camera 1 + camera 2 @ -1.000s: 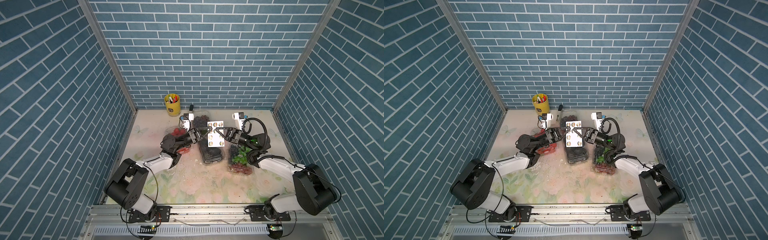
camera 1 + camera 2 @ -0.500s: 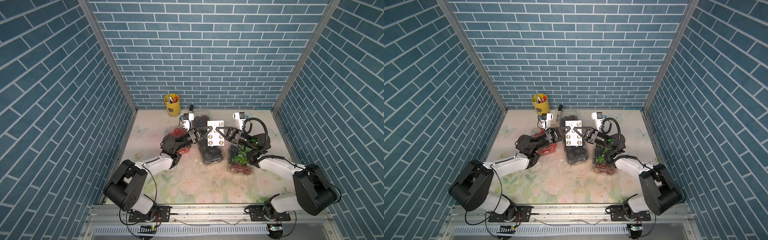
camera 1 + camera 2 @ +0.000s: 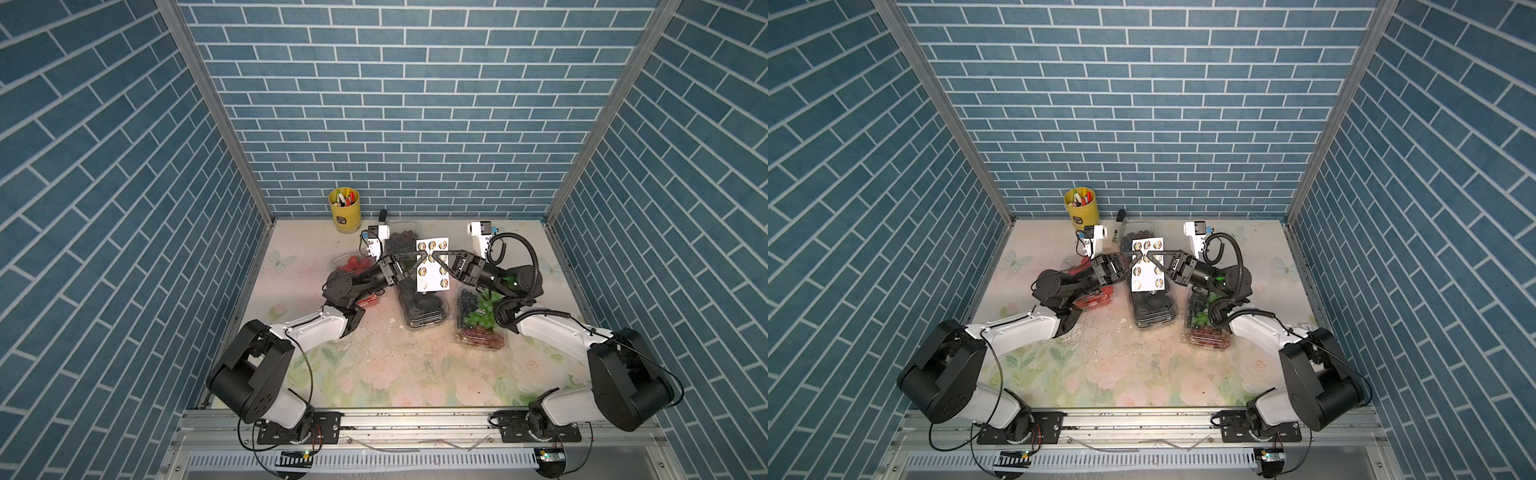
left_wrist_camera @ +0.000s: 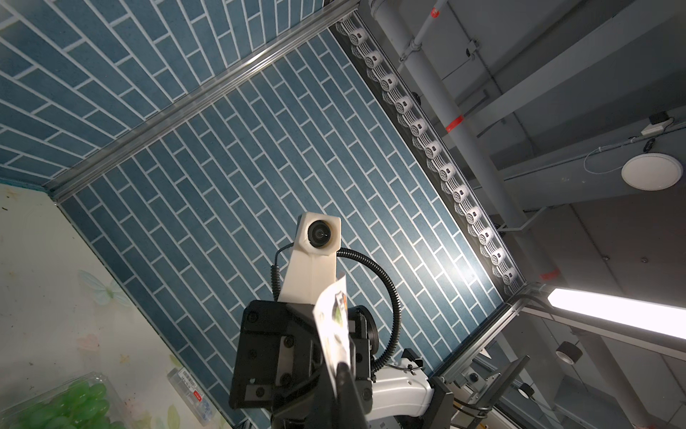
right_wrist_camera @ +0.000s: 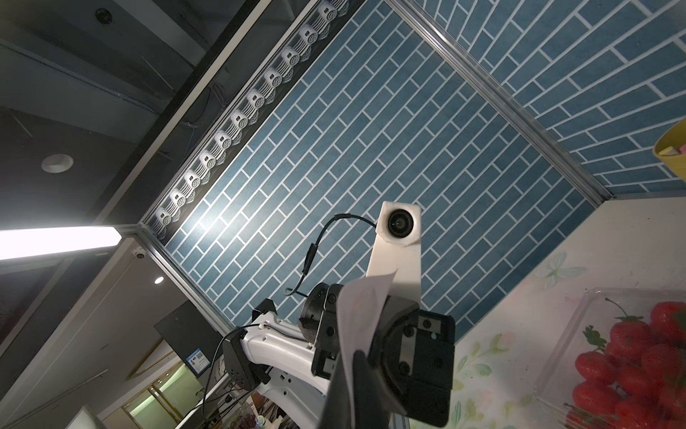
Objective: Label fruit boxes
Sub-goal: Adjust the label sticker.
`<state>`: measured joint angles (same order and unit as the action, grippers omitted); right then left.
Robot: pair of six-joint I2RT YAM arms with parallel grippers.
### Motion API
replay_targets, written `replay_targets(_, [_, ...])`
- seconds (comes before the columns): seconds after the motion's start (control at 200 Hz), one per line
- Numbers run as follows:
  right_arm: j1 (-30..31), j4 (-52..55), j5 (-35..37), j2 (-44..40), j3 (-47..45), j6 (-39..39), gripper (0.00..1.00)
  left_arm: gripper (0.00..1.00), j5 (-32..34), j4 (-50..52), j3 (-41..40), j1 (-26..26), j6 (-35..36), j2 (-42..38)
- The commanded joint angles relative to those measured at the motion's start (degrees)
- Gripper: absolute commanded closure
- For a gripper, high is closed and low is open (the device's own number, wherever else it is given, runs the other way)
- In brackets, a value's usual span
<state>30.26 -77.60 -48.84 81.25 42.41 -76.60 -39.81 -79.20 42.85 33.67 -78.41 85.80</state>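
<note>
Pinching the white sticker sheet [image 3: 433,270] from opposite sides, the left fingers [image 3: 419,255] and the right fingers [image 3: 439,252] are both pressed shut on its upper part. Their tips almost meet, so the sheet hangs upright in the air between them. Each wrist view shows the paper caught at its own fingertips, though it is too small to tell whether the left pair holds a sticker's rim or only the paper. Straight below the sheet the box of black fruit [image 3: 424,309] lies flat on the worktop [image 3: 395,374], its long axis running from the front edge toward the back wall, and both arms look about equally near it. The strawberry box [image 3: 356,263] sits under the left arm, mostly hidden by it. The box of mixed grapes [image 3: 482,328] sits under the right forearm, and the box of dark grapes [image 3: 401,237] stands behind the sheet, near the back wall. Whether any lid already bears a label is too small to tell. The coming move, as I judge it, turns on carrying a peeled sticker down from the fingers to a lid beneath. Compared with a second ago, the sheet hangs in much the same place, while the left fingers have closed fully and their tips sit a little further in on the paper.
</note>
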Motion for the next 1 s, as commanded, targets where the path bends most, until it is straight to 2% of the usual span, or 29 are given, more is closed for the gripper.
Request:
replay_targets(0.0, [0.2,-2.2,-0.5,0.2,2.1,0.5,1.00,1.00,-1.6,-1.3,1.5,1.0,0.1,-1.4])
replay_targets(0.995, [0.2,-2.2,-1.0,3.3,1.7,0.3,1.00,1.00,-1.6,-1.3,1.9,1.3,0.6,-3.1])
